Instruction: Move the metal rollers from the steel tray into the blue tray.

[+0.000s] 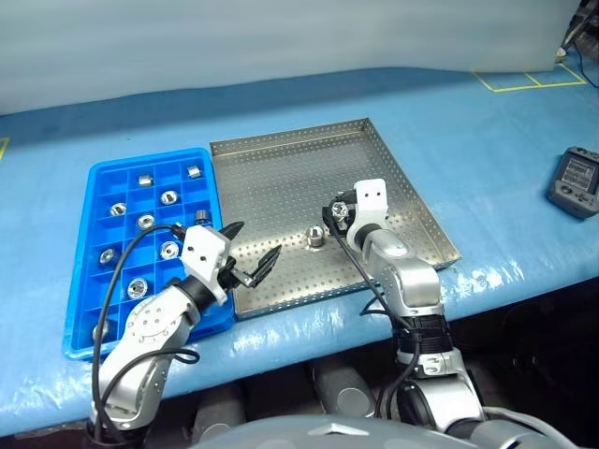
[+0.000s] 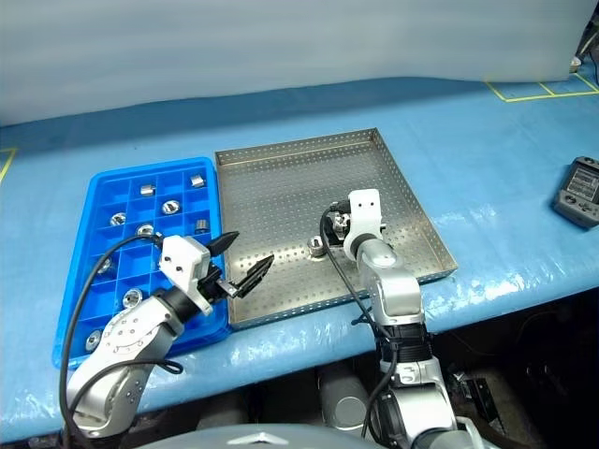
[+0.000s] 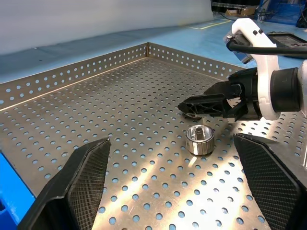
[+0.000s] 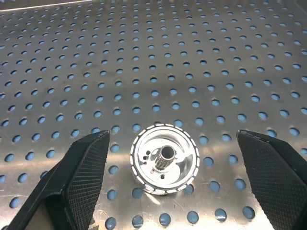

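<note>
I see one metal roller (image 4: pixel 164 159) left on the steel tray (image 1: pixel 281 178), standing upright on the perforated base toward the tray's near edge, roughly midway along it. My right end effector (image 4: pixel 165 163) has its fingers spread wide, one on each side of the roller, neither touching it. Around the roller the tray base is bare, so I have open room on every side up to the low perforated rim.

My left end effector (image 1: pixel 251 254) is also spread wide and holds nothing; it hangs over the tray's near left corner, just inside the rim next to the blue tray (image 1: pixel 105 187). From the left wrist view the roller sits between its fingers, with the right end effector's black fingertip just behind it.

The blue tray lies flush against the steel tray's left rim. Several of its square compartments hold other rollers (image 1: pixel 168 196), one each; many compartments are vacant.

To the right, well apart on the blue tabletop (image 1: pixel 487 159), a dark handheld device (image 1: pixel 576 181) lies near the edge.
</note>
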You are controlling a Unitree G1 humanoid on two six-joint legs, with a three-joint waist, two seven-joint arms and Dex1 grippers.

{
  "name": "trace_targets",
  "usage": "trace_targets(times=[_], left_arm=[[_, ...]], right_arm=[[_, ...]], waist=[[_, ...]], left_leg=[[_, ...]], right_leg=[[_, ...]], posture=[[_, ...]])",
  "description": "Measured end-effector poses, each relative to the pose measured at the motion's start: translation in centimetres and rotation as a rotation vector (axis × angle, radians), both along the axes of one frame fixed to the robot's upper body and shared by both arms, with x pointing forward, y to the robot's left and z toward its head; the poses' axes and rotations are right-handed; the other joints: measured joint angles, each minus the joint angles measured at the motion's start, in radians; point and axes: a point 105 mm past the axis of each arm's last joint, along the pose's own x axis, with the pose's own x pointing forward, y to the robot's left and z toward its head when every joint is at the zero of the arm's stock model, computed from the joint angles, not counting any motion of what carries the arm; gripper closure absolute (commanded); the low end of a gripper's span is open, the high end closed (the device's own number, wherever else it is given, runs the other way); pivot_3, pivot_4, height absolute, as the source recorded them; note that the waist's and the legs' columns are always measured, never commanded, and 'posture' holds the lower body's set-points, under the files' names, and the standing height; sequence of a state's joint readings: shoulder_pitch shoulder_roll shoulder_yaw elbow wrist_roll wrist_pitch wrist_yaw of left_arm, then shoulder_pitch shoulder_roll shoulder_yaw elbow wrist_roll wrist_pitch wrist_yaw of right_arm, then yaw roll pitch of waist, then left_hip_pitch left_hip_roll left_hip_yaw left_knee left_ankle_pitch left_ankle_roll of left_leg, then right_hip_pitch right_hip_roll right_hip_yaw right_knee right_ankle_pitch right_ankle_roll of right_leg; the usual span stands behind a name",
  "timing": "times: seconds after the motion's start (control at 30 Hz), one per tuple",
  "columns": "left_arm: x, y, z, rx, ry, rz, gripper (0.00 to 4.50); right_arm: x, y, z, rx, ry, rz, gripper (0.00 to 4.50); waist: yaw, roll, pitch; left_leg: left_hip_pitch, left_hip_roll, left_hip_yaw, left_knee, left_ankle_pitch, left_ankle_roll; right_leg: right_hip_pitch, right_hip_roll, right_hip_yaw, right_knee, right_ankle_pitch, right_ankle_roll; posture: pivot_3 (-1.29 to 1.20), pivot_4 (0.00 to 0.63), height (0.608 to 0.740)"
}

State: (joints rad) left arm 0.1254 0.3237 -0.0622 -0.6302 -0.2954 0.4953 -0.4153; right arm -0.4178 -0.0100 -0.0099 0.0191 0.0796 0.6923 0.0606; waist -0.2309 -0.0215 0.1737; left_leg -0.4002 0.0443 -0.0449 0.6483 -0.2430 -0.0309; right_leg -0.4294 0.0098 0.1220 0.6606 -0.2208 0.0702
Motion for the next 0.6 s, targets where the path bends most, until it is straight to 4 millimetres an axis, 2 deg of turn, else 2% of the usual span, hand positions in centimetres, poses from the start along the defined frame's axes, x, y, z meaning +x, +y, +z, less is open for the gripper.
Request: trace_targets(times=[0.27, 0.3, 0.6], left_arm=[[-0.06, 0.08, -0.16, -0.003, 0.006, 0.008, 0.00], [-0.06, 0.10, -0.17, -0.003, 0.006, 0.010, 0.00], [0.03, 0.15, -0.09, -0.007, 0.002, 0.022, 0.00]], right_arm=[[0.73, -0.15, -0.63, -0.022, 0.012, -0.030, 2.63], [0.78, -0.29, -0.63, -0.026, 0.009, -0.035, 2.79], [0.87, -0.48, -0.58, -0.031, 0.003, -0.040, 2.79]], waist=[[0.003, 0.000, 0.000], [0.003, 0.000, 0.000], [0.005, 0.000, 0.000]], left_leg=[[0.000, 0.000, 0.000, 0.000, 0.000, 0.000], [0.000, 0.000, 0.000, 0.000, 0.000, 0.000], [0.000, 0.000, 0.000, 0.000, 0.000, 0.000]], right_leg=[[0.000, 0.000, 0.000, 0.000, 0.000, 0.000], [0.000, 0.000, 0.000, 0.000, 0.000, 0.000], [0.000, 0.000, 0.000, 0.000, 0.000, 0.001]], posture=[[-0.14, 0.150, 0.740], [-0.14, 0.150, 0.740], [-0.13, 0.150, 0.740]])
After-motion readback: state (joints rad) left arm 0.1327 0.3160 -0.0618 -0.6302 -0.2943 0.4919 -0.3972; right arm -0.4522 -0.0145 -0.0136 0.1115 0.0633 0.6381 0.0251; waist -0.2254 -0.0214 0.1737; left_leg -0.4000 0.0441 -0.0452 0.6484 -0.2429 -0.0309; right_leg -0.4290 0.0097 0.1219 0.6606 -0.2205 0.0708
